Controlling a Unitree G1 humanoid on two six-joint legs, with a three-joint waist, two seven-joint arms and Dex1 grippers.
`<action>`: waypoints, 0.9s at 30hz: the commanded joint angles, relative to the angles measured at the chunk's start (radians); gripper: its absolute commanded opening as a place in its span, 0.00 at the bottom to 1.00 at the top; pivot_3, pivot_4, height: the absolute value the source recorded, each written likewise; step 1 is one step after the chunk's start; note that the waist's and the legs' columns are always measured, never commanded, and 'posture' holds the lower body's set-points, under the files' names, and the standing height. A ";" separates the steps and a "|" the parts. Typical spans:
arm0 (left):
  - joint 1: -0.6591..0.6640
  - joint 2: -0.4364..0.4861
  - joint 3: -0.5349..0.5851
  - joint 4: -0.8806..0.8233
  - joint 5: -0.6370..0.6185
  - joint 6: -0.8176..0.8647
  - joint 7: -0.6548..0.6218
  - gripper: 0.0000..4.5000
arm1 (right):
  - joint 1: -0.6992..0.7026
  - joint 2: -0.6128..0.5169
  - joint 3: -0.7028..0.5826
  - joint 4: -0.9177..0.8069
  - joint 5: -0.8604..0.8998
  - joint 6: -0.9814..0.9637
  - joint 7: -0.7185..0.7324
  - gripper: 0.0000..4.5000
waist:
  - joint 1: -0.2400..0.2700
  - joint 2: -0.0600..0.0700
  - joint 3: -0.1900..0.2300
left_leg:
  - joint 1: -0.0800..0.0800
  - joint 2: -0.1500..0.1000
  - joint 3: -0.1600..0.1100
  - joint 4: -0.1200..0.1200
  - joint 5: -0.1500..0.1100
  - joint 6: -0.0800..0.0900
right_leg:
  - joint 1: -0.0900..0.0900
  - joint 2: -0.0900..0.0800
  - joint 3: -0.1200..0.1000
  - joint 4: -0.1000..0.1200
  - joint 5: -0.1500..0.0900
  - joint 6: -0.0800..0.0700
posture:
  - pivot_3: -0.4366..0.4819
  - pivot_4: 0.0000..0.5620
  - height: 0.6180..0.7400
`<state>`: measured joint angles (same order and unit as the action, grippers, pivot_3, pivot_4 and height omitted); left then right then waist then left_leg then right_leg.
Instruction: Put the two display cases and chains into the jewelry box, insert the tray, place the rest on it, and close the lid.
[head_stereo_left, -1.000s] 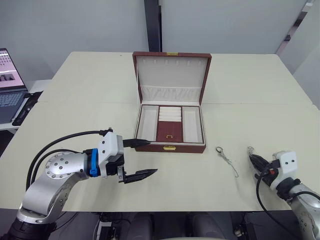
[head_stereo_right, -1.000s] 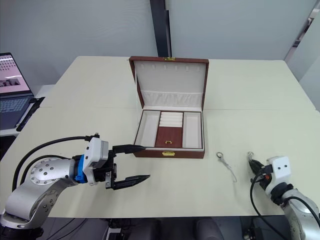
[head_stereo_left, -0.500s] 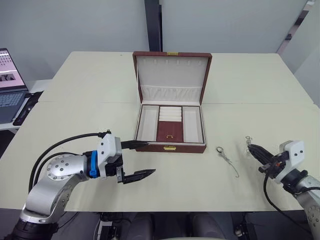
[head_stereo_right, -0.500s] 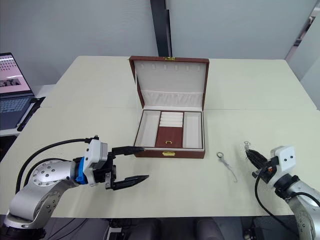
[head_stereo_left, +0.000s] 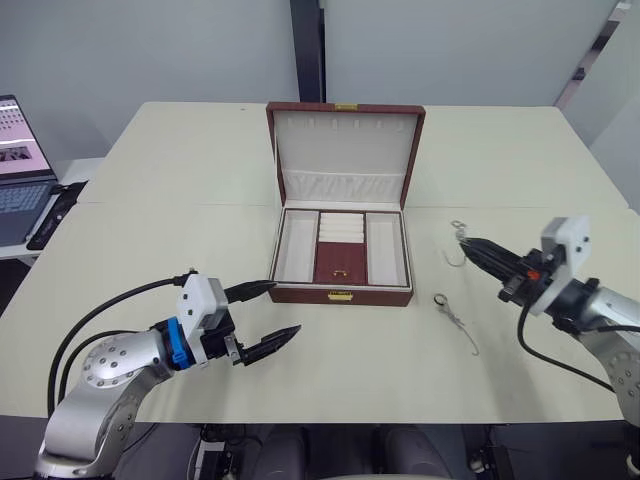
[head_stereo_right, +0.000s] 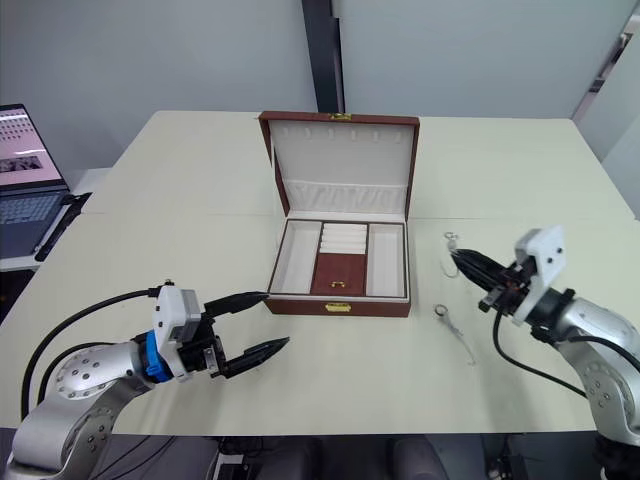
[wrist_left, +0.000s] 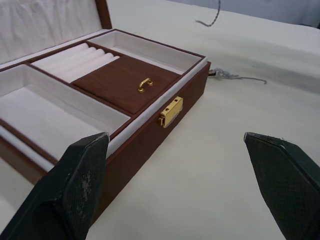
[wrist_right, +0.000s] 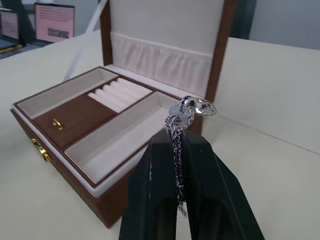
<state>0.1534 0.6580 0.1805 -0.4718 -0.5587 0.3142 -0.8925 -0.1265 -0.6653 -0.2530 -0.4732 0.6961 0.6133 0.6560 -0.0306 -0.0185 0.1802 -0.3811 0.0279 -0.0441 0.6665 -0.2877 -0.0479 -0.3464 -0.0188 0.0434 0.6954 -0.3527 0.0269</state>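
Lifted off the table since a second ago, the right gripper (head_stereo_left: 470, 244) now pinches a chain (wrist_right: 186, 112) just beside the open jewelry box (head_stereo_left: 341, 250). A second chain (head_stereo_left: 455, 320) lies below it. The left gripper (head_stereo_left: 270, 315) hovers spread before the box's front.

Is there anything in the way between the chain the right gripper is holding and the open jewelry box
Nothing visible. The right gripper holds the chain just right of the jewelry box; the lid is up and the near compartment lies open.
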 joint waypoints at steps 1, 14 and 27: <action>0.054 -0.030 0.085 -0.075 -0.044 0.008 0.072 1.00 | -0.146 -0.001 0.087 0.004 0.024 0.046 0.022 0.00 | -0.002 0.000 0.000 | 0.000 0.000 0.000 0.000 0.000 0.000 | 0.000 0.000 0.000 0.000 0.000 0.000 | 0.48 0.27 1.00; 0.303 -0.138 0.204 -0.275 -0.053 -0.001 0.236 1.00 | -0.537 0.207 0.391 0.219 -0.076 0.070 0.088 0.00 | 0.003 -0.002 0.001 | -0.004 0.000 -0.001 0.000 0.000 0.000 | -0.004 -0.001 -0.001 0.000 0.000 0.000 | 0.48 0.27 1.00; 0.423 -0.214 0.186 -0.355 -0.020 -0.038 0.315 1.00 | -0.654 0.381 0.529 0.447 -0.258 -0.059 0.147 0.00 | -0.002 -0.001 0.001 | -0.003 0.000 0.000 -0.001 0.000 0.000 | -0.005 0.000 0.000 0.001 0.000 0.000 | 0.48 0.27 1.00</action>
<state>0.5617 0.4531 0.3595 -0.8086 -0.5846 0.3129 -0.5777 -0.7536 -0.2946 0.2740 -0.0306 0.4613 0.5946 0.7880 -0.0331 -0.0198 0.1813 -0.3843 0.0283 -0.0444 0.6656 -0.2876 -0.0479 -0.3518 -0.0192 0.0429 0.6961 -0.3526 0.0267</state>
